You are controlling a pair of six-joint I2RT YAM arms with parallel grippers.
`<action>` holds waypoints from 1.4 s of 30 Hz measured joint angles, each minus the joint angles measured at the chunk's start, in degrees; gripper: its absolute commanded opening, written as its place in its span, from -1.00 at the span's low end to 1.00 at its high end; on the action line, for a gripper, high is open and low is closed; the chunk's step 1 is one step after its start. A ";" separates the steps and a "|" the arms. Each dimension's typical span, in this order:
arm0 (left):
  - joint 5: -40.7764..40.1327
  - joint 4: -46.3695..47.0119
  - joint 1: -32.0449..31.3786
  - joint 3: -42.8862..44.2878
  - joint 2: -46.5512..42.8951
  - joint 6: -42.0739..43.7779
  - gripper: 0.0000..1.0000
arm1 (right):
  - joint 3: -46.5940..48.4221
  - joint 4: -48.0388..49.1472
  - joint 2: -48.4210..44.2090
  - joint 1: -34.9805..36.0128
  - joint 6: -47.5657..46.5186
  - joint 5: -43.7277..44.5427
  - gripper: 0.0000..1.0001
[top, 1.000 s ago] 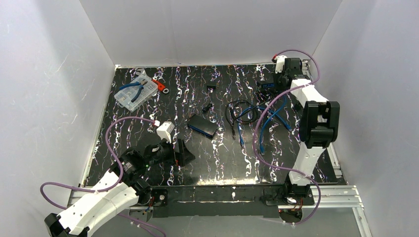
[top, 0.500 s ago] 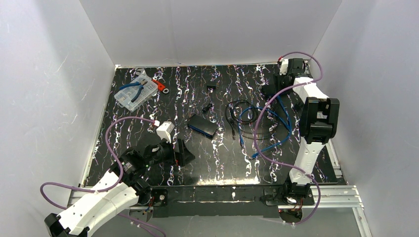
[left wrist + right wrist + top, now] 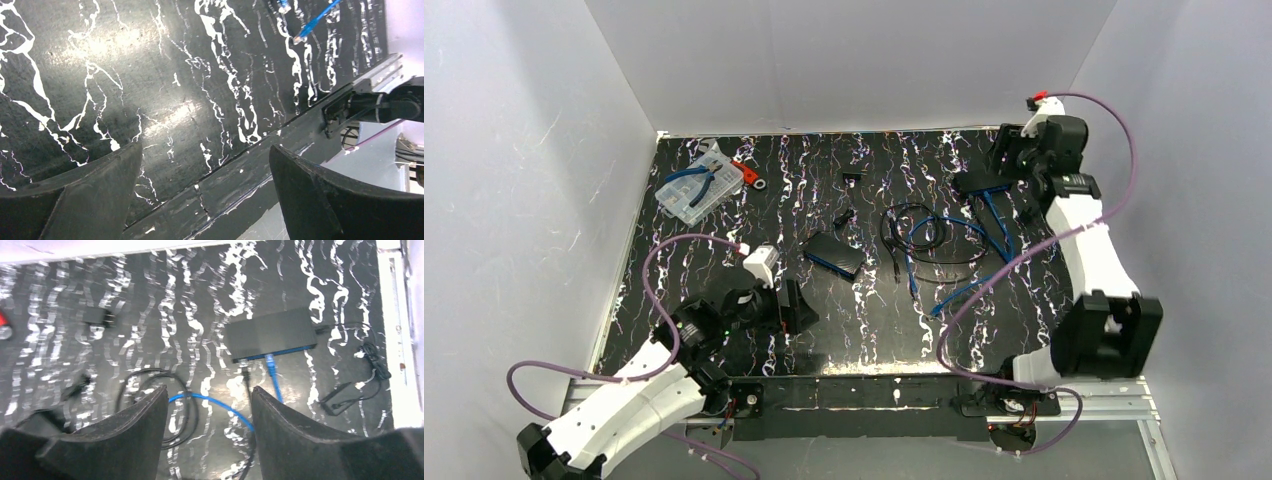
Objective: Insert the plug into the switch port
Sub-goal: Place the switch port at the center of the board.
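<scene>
1. My right tool [image 3: 209,390] hangs wide open and empty above the switch [image 3: 270,335]; its ports are too small to make out.
2. My left tool [image 3: 204,150], agape and empty, hovers low over the tabletop [image 3: 150,75].
3. The plug [image 3: 302,35] lies loose on the tabletop; only the top view shows the full cable [image 3: 964,295].

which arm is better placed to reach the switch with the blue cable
Right. The right gripper, open, hangs by that switch; the left gripper is open near the near edge, far off.

Switch [image 3: 980,182] far right (cables [image 3: 215,401] alongside), case [image 3: 696,190] far left
</scene>
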 measured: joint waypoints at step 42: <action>-12.17 5.29 -0.07 -0.48 1.14 -0.66 0.97 | -21.40 8.81 -18.80 4.02 13.14 -21.59 0.62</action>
